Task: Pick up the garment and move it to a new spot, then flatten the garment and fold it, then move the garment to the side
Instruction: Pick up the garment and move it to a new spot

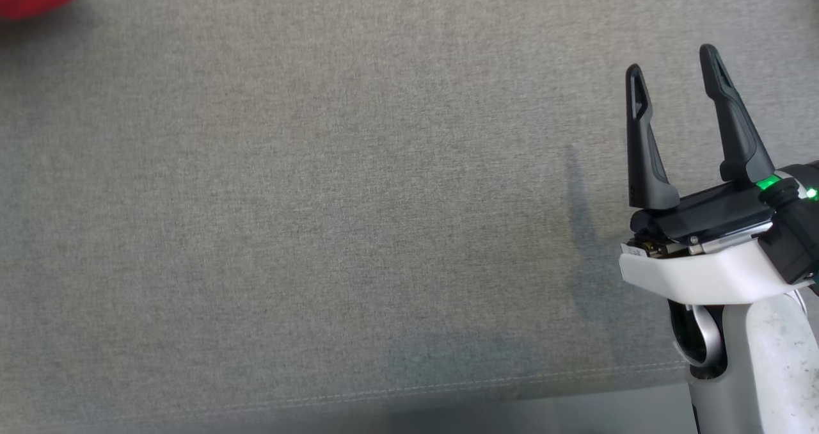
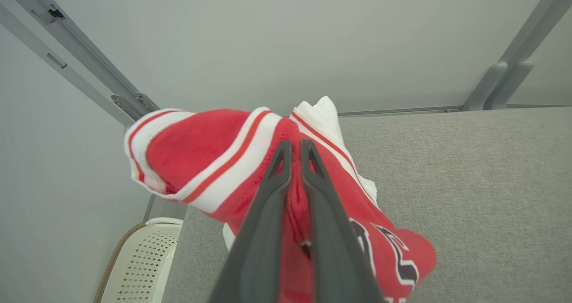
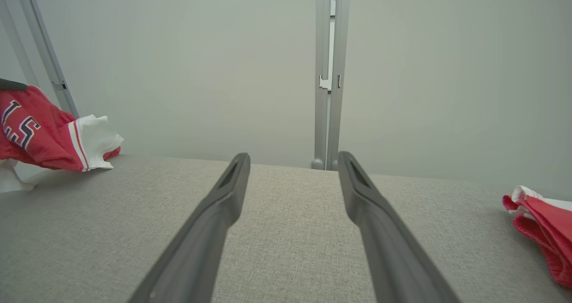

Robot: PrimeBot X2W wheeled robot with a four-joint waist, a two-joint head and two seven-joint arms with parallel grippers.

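The left claw (image 2: 296, 149) is pinched tight on the red and white garment (image 2: 201, 146), which hangs bunched at the far left of the grey cloth-covered desk (image 1: 320, 197). The right claw (image 1: 670, 59) stands spread wide and empty over the near right side.

A grey woven fabric surface (image 1: 320, 197) spreads wide, with a stitched seam (image 1: 448, 387) along its near edge. Plain pale walls (image 3: 178, 70) rise at its far side, divided by grey metal posts (image 3: 328, 93). A white perforated basket (image 2: 143, 263) stands lower down, just off the surface's left edge. The light is soft and even.
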